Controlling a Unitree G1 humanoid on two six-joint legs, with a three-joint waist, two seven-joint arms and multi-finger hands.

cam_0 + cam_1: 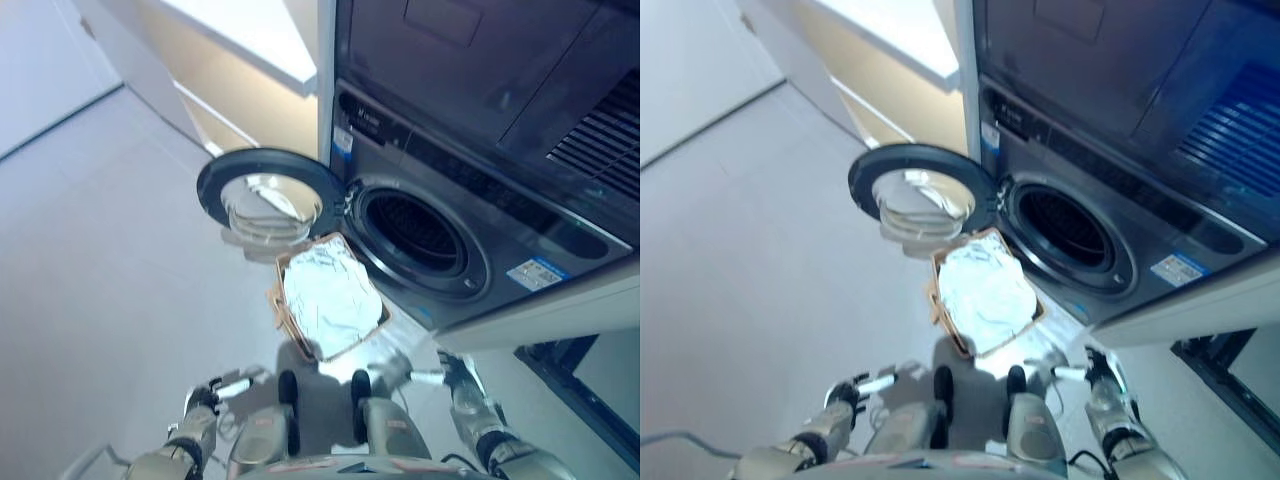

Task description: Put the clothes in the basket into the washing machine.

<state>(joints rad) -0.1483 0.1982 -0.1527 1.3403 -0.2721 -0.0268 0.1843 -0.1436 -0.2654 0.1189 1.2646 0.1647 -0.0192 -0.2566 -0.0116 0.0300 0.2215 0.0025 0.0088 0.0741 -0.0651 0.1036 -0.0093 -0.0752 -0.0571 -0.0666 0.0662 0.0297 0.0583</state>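
A brown woven basket (283,305) stands on the floor just before the washing machine (500,200), filled with pale white-blue clothes (330,295). The machine's round door (262,192) is swung open to the left, and the dark drum (412,230) shows. Low in both views my left hand (207,398) hangs near the floor, its fingers loosely extended. At the lower right my right hand (452,378) is likewise relaxed. Both hands are short of the basket and hold nothing.
A dark dryer unit (480,60) sits on top of the washing machine. A pale cabinet with a white counter edge (250,40) stands left of the machine. Grey floor (100,250) stretches to the left.
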